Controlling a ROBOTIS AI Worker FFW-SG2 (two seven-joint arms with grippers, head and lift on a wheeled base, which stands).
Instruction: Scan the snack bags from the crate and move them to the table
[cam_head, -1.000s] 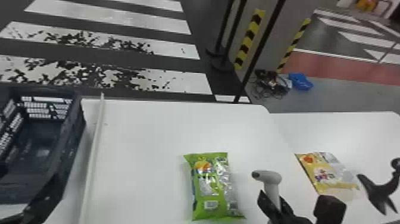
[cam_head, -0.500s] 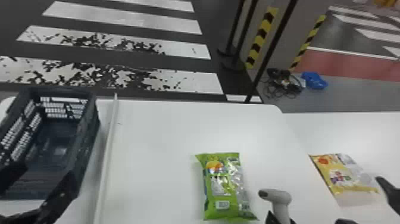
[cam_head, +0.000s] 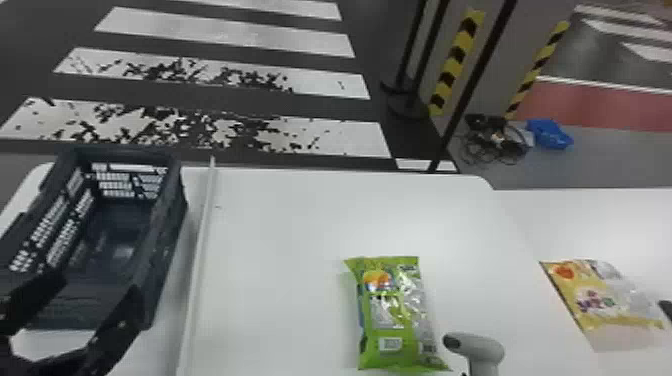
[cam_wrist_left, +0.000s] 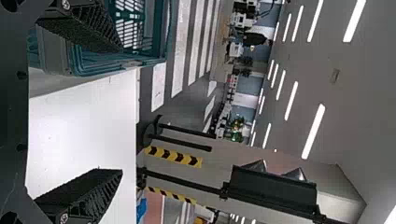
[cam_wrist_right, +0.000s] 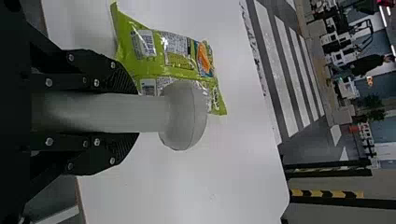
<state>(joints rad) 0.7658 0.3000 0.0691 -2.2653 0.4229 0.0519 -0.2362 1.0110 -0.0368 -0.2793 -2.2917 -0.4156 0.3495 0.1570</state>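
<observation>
In the head view, the dark crate (cam_head: 165, 240) stands at the left, with my left gripper (cam_head: 95, 297) open over its near end. Black fingers of that left gripper (cam_wrist_left: 122, 110) are spread apart in its wrist view, nothing between them. My right gripper (cam_head: 464, 374) is out of view past the bottom edge, below the grey scanner (cam_head: 480, 347). Its wrist view has the right gripper (cam_wrist_right: 138, 113) shut on the handle of the scanner (cam_wrist_right: 184, 116). A green snack bag (cam_head: 387, 320) lies flat left of the scanner; a yellow snack bag (cam_head: 600, 295) lies farther right.
A raised white strip (cam_head: 200, 250) runs along the white table (cam_head: 280, 225) between crate and green bag. Part of a black object (cam_head: 666, 307) sits beside the yellow bag at the right edge. Posts (cam_head: 472, 90) stand beyond the table.
The head view has turned left, so the tabletop things appear farther right. The scanner in my right gripper has moved nearer the robot relative to the green bag.
</observation>
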